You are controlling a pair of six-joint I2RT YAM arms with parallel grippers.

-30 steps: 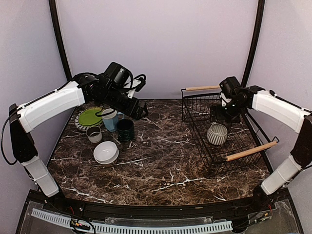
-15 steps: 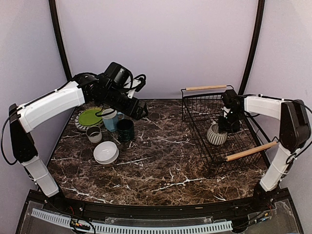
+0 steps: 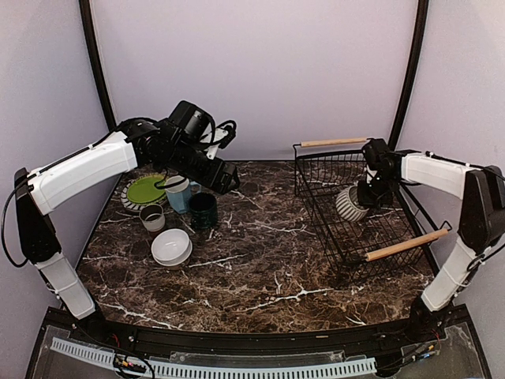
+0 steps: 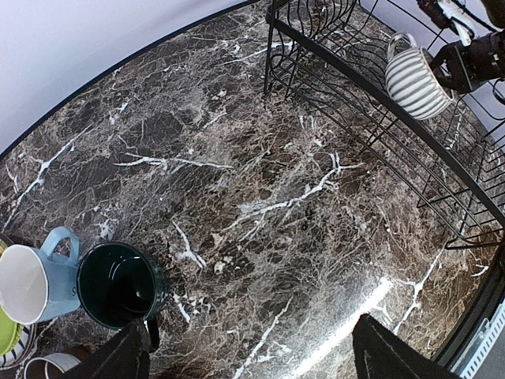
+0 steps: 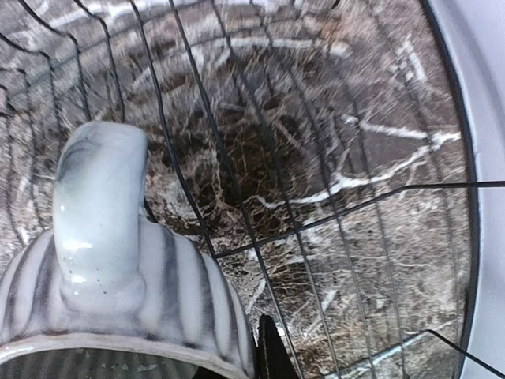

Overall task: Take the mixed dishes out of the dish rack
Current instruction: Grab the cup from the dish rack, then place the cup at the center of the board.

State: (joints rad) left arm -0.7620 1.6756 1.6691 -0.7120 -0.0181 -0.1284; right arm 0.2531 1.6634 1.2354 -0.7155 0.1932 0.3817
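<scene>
1. Dishes stand grouped at the left of the dark marble bench (image 3: 260, 260): round lime-green plate (image 3: 144, 189), small grey cup (image 3: 152, 217), white bowl (image 3: 171, 247), light blue mug (image 3: 177, 193), dark green mug (image 3: 203, 210).
2. Left tool (image 3: 227, 179) hangs above the two mugs, fingers spread, holding nothing.
3. Striped grey ceramic mug (image 3: 349, 204) lies tilted inside the black wire dish rack (image 3: 316, 170) with wooden handles. The right tool (image 3: 364, 193), just right of the mug, pinches its rim.

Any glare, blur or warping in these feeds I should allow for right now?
Top external: evenly lit and sharp. Left wrist: strong fisheye curves the edge of the marble table, with a bright glare streak at bottom right. Right wrist: very close, so the striped grey mug is soft and the dish rack wires look bowed.
</scene>
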